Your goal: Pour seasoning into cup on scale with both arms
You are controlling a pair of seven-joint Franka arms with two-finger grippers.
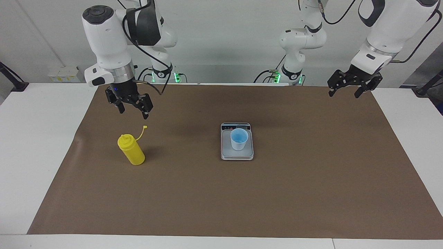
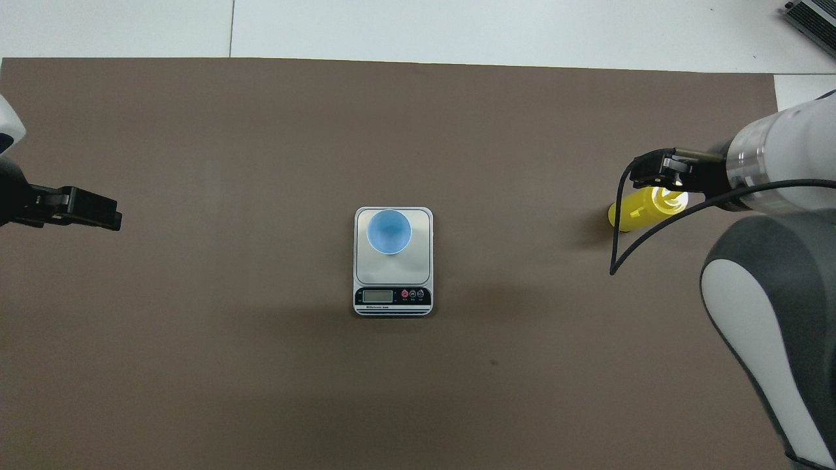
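Even, bright light falls from above in both views. Soft shadows pool on the brown mat (image 1: 221, 193) beside the yellow bottle (image 1: 131, 150) and the scale (image 1: 237, 152). The bottle's top glares in the overhead view; focus is sharp.

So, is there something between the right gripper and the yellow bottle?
Nothing visible. The right gripper hangs open above the yellow bottle, with only air between them. The brown mat from bottle to cup on the scale is bare too.

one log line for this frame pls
right gripper: open, above seasoning bottle, no contact | left gripper: waiting, open | cup: on scale
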